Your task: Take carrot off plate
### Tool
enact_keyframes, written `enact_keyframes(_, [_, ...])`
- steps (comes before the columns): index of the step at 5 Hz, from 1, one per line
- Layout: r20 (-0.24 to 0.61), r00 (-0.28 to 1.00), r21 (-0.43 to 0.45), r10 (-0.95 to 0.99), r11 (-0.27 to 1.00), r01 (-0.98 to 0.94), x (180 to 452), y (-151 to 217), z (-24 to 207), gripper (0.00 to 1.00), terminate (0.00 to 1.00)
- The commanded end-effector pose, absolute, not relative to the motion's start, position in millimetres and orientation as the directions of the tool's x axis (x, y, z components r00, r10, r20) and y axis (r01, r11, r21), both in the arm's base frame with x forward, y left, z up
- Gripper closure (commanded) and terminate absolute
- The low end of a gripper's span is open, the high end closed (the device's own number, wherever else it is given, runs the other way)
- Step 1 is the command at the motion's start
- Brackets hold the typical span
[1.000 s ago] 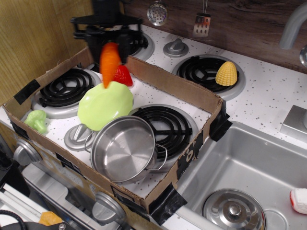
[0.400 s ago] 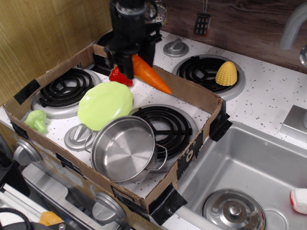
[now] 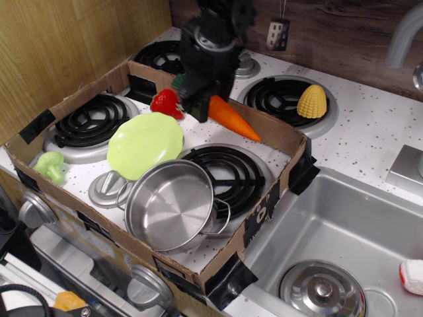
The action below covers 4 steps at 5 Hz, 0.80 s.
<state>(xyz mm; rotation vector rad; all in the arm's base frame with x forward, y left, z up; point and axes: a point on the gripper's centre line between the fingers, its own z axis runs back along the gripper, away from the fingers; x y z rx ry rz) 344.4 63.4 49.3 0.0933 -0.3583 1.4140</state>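
Inside the cardboard tray (image 3: 264, 125), the plate (image 3: 145, 144) lies near the middle-left, with the steel pot (image 3: 170, 205) in front of it toward the front edge. The strawberry (image 3: 166, 102) sits behind the plate. The carrot (image 3: 234, 119) slants by the tray's back-right wall, its stem end at the gripper (image 3: 201, 105), apparently above the surface. The broccoli (image 3: 51, 166) lies at the left corner; the corn cob (image 3: 312, 101) rests outside, back right.

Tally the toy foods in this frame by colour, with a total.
Orange: 1, the carrot
Red: 1, the strawberry
Yellow: 1, the corn cob
Green: 1, the broccoli
Total: 4
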Motion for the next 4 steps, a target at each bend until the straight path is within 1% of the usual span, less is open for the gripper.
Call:
enact_keyframes(1, [0.373,0.1,-0.232,0.923,0.197,-0.952,357.3,58.8,60.9,1.0,0.0])
enact_keyframes(2, [0.35,0.101,-0.251,0.931,0.197,-0.948,352.3,58.1,57.3,1.0,0.0])
enact_keyframes(3, [0.352,0.122,-0.247,0.928,0.217,-0.944,350.5,56.5,58.5,0.0,0.0])
enact_keyframes(4, [0.374,0.148,-0.255,0.916,0.255,-0.933,353.4,54.2,63.7,0.0,0.0])
